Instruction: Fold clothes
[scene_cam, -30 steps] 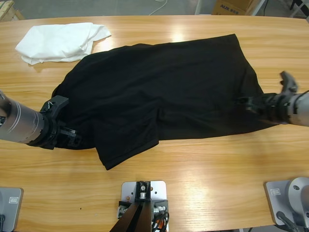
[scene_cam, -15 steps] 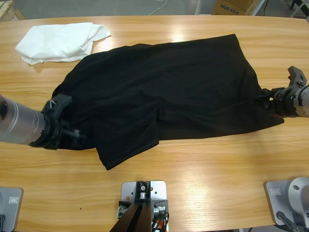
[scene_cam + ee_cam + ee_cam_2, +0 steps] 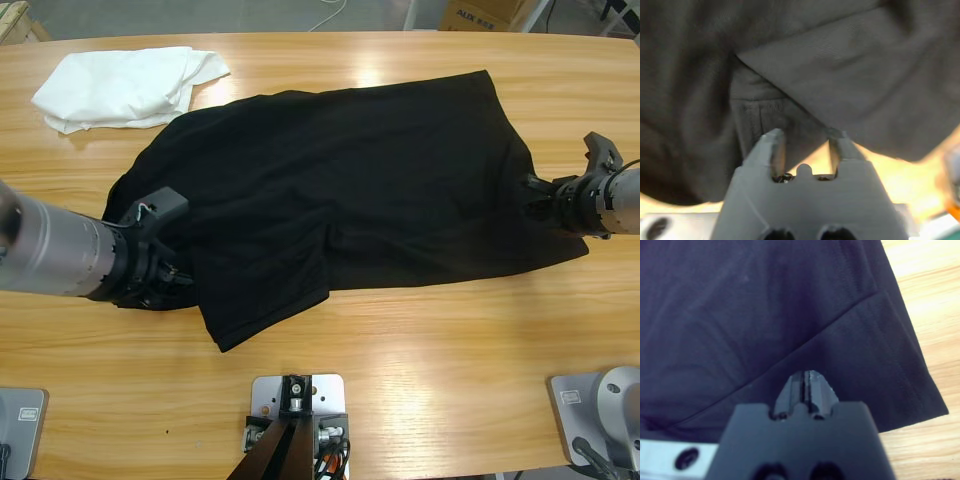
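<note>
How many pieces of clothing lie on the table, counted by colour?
Black: 1, the black T-shirt
White: 1, the white garment
Total: 2

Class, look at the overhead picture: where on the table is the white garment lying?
In the high view the white garment lies crumpled near the table's far left corner, just beyond the upper left edge of the black T-shirt.

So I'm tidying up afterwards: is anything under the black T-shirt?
Only the wooden table shows around the black T-shirt; whatever lies beneath is covered. The white garment sits beside it.
</note>
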